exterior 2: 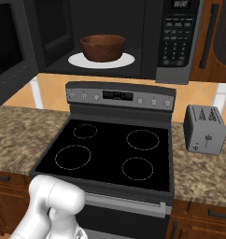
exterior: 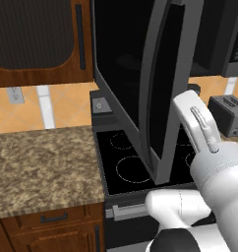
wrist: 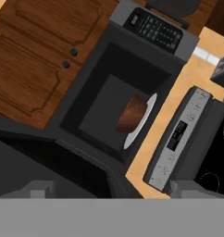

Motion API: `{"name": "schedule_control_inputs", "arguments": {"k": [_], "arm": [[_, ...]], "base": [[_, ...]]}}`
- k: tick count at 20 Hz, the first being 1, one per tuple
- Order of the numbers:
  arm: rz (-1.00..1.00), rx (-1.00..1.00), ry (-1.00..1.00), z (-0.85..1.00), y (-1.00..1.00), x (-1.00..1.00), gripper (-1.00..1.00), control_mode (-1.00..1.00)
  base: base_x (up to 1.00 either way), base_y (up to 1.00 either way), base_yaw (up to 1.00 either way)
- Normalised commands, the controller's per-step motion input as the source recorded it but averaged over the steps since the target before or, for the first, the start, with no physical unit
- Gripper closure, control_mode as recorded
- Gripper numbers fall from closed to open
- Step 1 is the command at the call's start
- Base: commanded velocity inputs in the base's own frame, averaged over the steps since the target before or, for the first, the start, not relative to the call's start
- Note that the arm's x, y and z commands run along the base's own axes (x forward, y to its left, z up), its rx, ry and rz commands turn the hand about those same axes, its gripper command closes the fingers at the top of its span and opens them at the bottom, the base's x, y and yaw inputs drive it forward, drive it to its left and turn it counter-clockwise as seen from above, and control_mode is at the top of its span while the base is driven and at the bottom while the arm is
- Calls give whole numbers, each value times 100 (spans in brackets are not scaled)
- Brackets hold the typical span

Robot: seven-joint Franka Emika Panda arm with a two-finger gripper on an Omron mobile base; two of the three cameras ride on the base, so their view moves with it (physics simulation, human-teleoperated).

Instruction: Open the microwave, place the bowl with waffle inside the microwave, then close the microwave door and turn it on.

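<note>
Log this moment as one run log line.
microwave door: open | bowl: inside microwave, on white plate | gripper: open, empty

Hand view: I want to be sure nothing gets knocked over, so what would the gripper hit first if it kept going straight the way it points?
Probably the brown bowl on its white plate inside the open microwave; depth is hard to judge.
</note>
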Motion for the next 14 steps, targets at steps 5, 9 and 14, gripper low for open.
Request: {"name": "schedule_control_inputs", "arguments": {"k": [5, 9, 14], "arm": [[-1, 12, -12, 0, 77, -72, -100, -100], [-4, 9, -5, -4, 83, -24, -100, -100], [-1, 8, 5, -71, 53, 92, -100, -100]], "base": [[0, 0, 0], [0, 0, 0], [0, 0, 0]]}}
